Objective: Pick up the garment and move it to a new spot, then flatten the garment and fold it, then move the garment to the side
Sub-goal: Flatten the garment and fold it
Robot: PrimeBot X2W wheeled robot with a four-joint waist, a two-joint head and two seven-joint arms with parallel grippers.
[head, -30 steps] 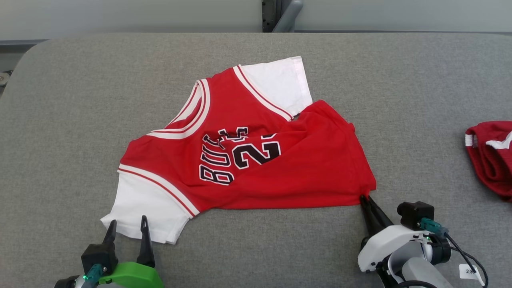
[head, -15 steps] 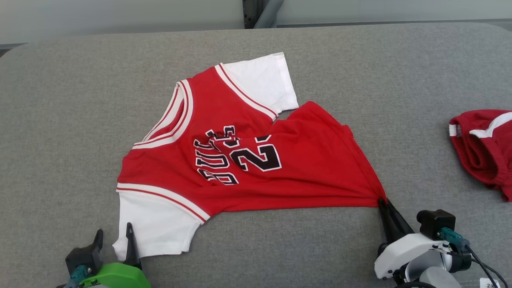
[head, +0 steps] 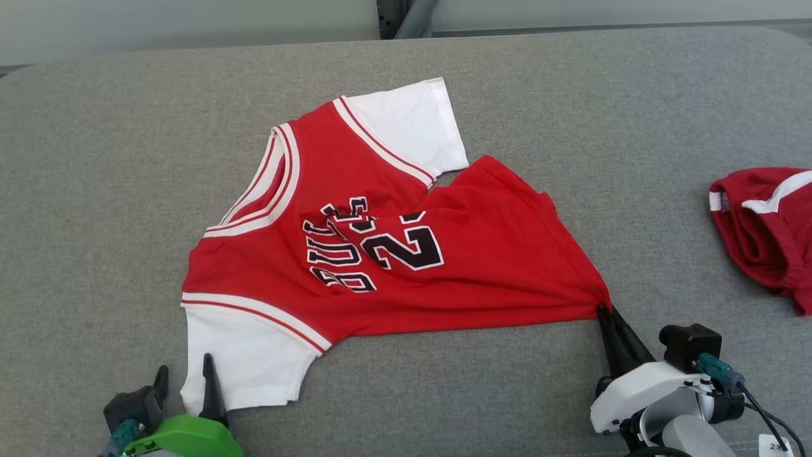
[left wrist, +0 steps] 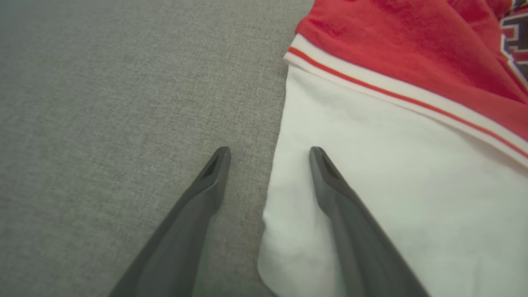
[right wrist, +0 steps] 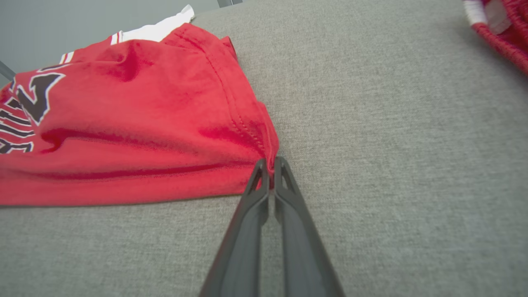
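Observation:
The garment point(head: 380, 247) is a red jersey with white sleeves and black lettering, lying rumpled on the grey table point(head: 95, 190). My right gripper point(head: 602, 311) is shut on the garment's near right hem corner, and the red cloth point(right wrist: 165, 123) is bunched at its tips point(right wrist: 269, 163). My left gripper point(head: 184, 371) stands open at the near white sleeve point(left wrist: 392, 206). One of its fingers point(left wrist: 326, 173) lies over the sleeve's edge and the other rests on bare table.
A second red garment with white trim point(head: 767, 235) lies crumpled at the table's right edge and appears in the right wrist view point(right wrist: 503, 33) too. A dark post point(head: 390, 13) rises behind the table's far edge.
The right gripper has drawn the hem corner to the right, stretching the red cloth. The head camera has shifted, so the scene sits a little higher and to the left. The left gripper stays open.

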